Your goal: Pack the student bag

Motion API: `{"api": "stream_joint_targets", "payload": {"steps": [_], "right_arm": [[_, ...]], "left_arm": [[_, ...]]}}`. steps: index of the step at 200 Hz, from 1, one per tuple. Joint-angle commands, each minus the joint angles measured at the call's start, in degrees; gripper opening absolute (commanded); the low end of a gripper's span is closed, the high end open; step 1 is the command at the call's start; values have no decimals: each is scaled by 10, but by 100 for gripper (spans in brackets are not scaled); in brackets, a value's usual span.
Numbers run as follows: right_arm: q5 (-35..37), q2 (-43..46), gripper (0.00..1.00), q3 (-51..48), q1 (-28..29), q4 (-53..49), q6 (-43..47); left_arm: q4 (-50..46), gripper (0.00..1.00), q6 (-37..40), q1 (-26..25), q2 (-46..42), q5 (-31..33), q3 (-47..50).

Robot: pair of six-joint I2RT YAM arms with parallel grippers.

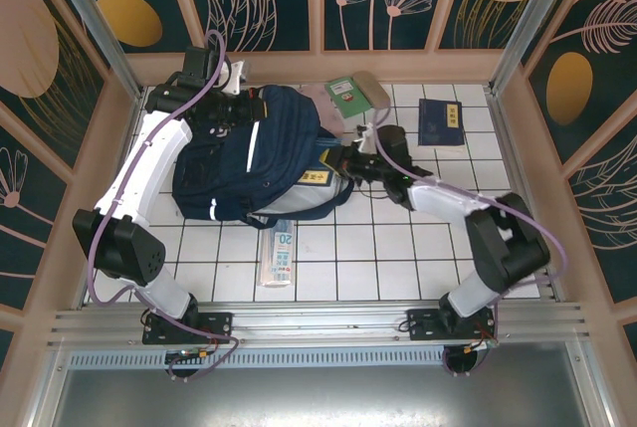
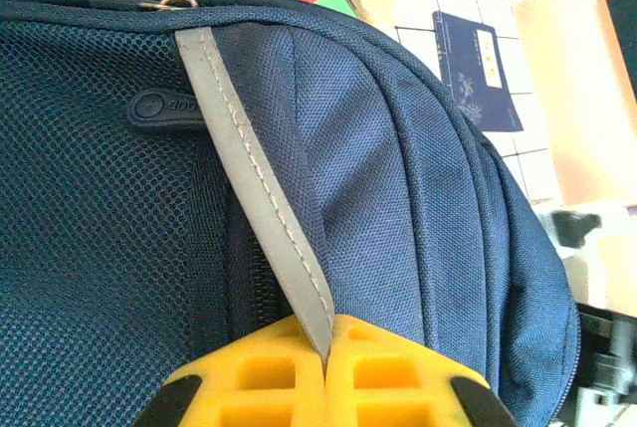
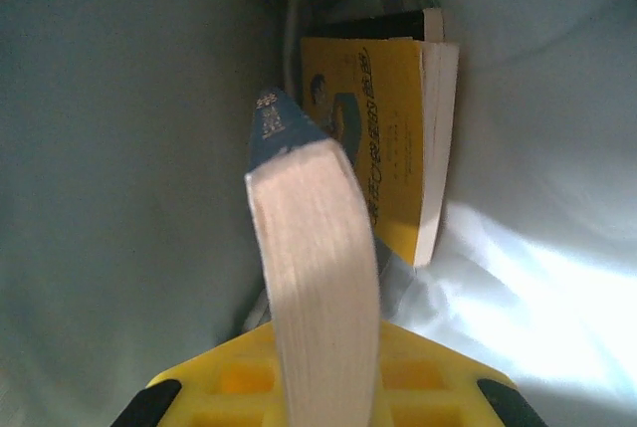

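Yellow book (image 3: 383, 128) packed, blue book (image 3: 314, 248) clamped by right fingers (image 3: 438, 387) inside student bag (image 1: 259, 153) (stripe (image 2: 254, 188) pinched by left fingers (image 2: 249, 377)); green book (image 1: 348, 97) left outside.

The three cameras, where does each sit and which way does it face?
Top external: above, behind the robot, looking down on the student bag; left arm, right arm show.
Left wrist: beside the bag, facing across it toward a navy book; left tool pinches its stripe.
Right wrist: at the bag's open mouth, facing a yellow book; right tool grips a second book.
Shared: top and left wrist show the navy book.
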State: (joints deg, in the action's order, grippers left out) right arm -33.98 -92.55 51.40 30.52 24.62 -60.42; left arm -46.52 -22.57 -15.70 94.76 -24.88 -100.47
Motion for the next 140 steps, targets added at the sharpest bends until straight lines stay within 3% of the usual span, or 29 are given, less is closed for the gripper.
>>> {"api": "stream_joint_targets", "payload": {"steps": [1,62,69,84,94,110,140], "right_arm": [[56,-64,0,64,34,74,-39],[130,-279,0,282,102,44,-76],[138,-294,9,302,107,24,-72],[151,-312,45,326,112,-13,-60],[161,-307,58,317,113,-16,-54],[185,-278,65,282,111,-3,-46],[199,-229,67,243,105,-10,-15]], "left_arm": [[86,0,-9,-3,-23,-51,-24],[96,0,-25,-1,-34,-56,-14],[97,0,-27,-1,-36,-53,-11],[99,0,-34,1,-38,-50,-6],[100,0,-35,3,-40,-49,-4],[102,0,-37,5,-41,-47,-1],[101,0,-43,7,-38,-35,-3]]}}
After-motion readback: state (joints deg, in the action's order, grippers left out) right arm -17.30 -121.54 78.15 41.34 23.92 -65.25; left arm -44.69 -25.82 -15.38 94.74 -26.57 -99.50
